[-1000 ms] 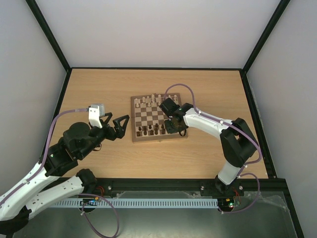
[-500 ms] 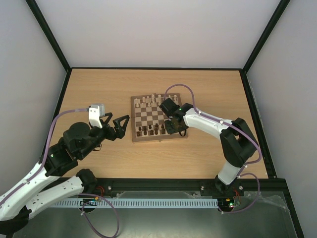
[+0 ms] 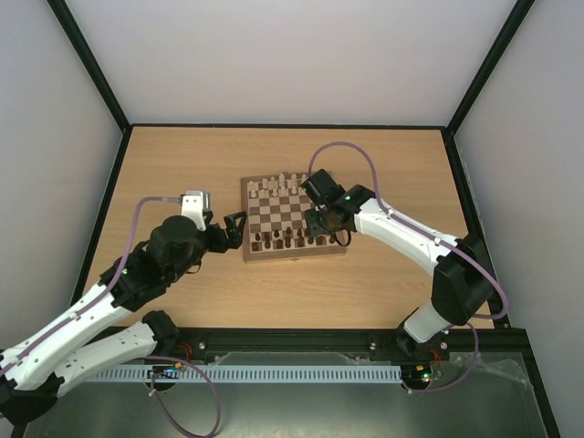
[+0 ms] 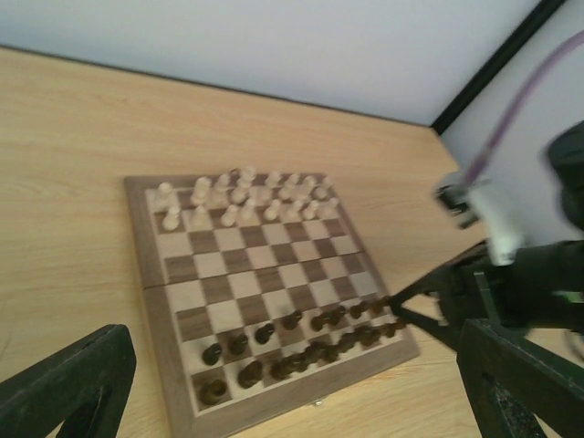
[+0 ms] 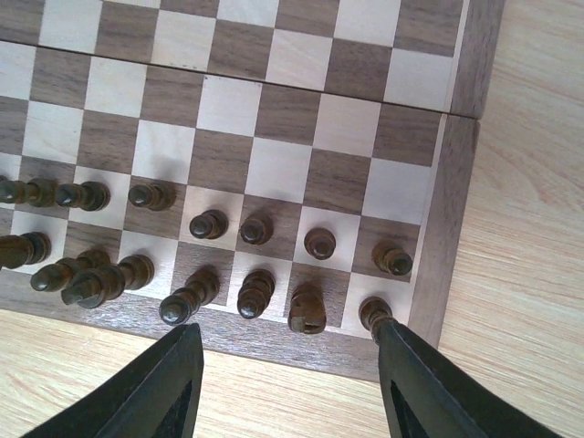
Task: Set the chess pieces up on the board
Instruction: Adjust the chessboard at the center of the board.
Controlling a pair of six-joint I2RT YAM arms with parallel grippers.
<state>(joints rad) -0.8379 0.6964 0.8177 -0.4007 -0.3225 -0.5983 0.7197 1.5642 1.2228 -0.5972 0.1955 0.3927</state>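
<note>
The dark chess pieces fill two rows along the near edge of the board, mid-way across the counter. Directly above their right end hangs the right tool, jaws half apart and empty. The left tool, wide, sits off the board's left edge.

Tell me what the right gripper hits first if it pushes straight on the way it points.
Most likely the chess pieces in the nearest row of the board, standing just ahead of the right gripper; depth is hard to judge.
</note>
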